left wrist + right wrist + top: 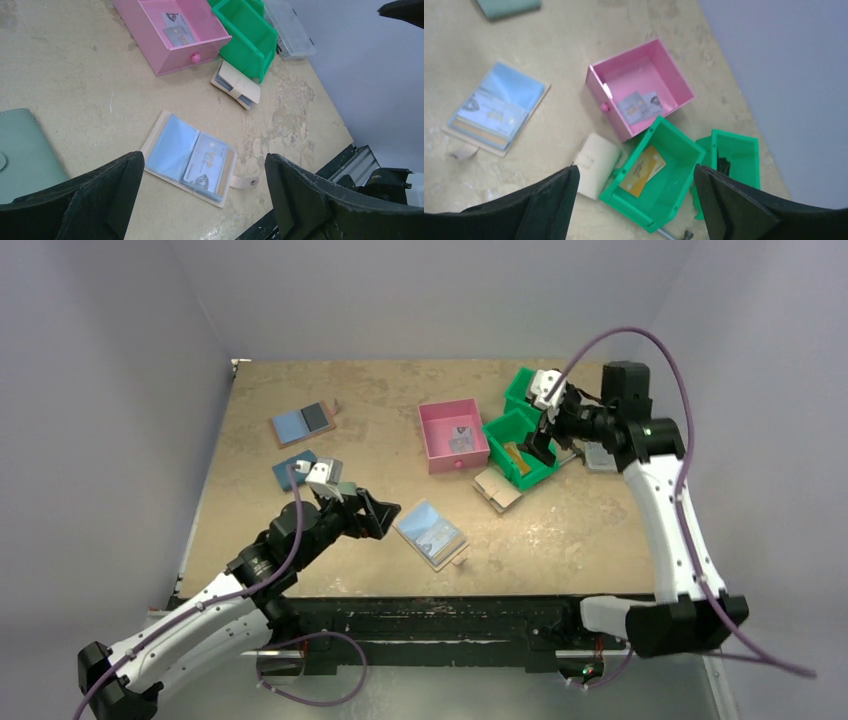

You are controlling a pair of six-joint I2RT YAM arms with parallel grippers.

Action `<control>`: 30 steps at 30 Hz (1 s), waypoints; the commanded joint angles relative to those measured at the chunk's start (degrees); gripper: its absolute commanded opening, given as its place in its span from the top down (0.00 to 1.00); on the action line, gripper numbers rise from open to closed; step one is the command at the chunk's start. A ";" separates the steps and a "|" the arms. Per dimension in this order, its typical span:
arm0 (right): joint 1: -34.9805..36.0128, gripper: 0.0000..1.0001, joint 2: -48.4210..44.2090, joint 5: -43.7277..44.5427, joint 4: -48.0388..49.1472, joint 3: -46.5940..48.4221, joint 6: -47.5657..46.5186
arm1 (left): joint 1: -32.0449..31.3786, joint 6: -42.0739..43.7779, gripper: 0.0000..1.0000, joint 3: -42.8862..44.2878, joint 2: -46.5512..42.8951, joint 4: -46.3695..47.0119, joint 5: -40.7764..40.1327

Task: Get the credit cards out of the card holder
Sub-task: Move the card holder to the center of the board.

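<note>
The card holder (432, 533) lies open near the middle of the bench (380, 390), long axis running far-left to near-right. The left hand (372, 512) hangs just left of it, much nearer than the right hand (541, 443) over the green bin (535, 478).

Left wrist: jaws spread wide and empty, with the holder lying ahead between them and a pale card (210, 162) in its right panel.

Right wrist: jaws wide and empty, with a gold card (642, 171) in the bin below.

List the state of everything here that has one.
Card holder, open flat, a card showing inside.
Pink box, open, two cards inside.
Near green bin, holds a gold card.
Tan wallet, folded shut.
Far holder, open flat.
Teal wallet, closed.
Left gripper, open, empty.
Right gripper, open, empty.
</note>
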 commanded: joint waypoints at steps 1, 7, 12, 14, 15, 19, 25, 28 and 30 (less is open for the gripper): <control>-1.76 0.01 -9.84 -5.42 16.57 -7.33 17.09 | 0.25 -0.25 0.01 5.32 0.85 -4.40 0.33; -5.35 0.01 -18.04 -4.87 24.19 -12.56 33.34 | 0.38 1.75 0.01 12.33 2.79 -11.63 -1.06; -9.36 0.01 -22.22 -3.95 28.06 -14.43 43.12 | 0.31 2.13 0.01 17.54 4.18 -16.07 -1.75; -9.91 0.01 -23.24 -1.50 29.36 -14.28 48.42 | 0.33 1.71 0.02 18.88 4.17 -16.62 -1.72; -10.04 0.01 -23.67 -0.59 29.59 -14.05 50.29 | 0.30 1.48 0.01 19.36 4.24 -16.82 -1.68; -10.44 0.01 -25.20 -0.97 28.67 -11.97 54.86 | 0.33 0.68 0.01 20.96 4.27 -17.23 -0.56; -11.41 0.01 -26.90 -3.50 27.52 -11.25 56.26 | 0.34 -1.51 0.01 20.92 3.55 -15.74 2.12; -11.97 0.01 -27.53 -4.65 27.53 -11.68 56.47 | 0.30 -2.42 0.01 20.54 2.85 -14.19 3.57; -12.40 0.01 -27.85 -4.96 27.71 -11.68 57.40 | 0.29 -2.80 0.01 20.66 2.33 -13.34 4.00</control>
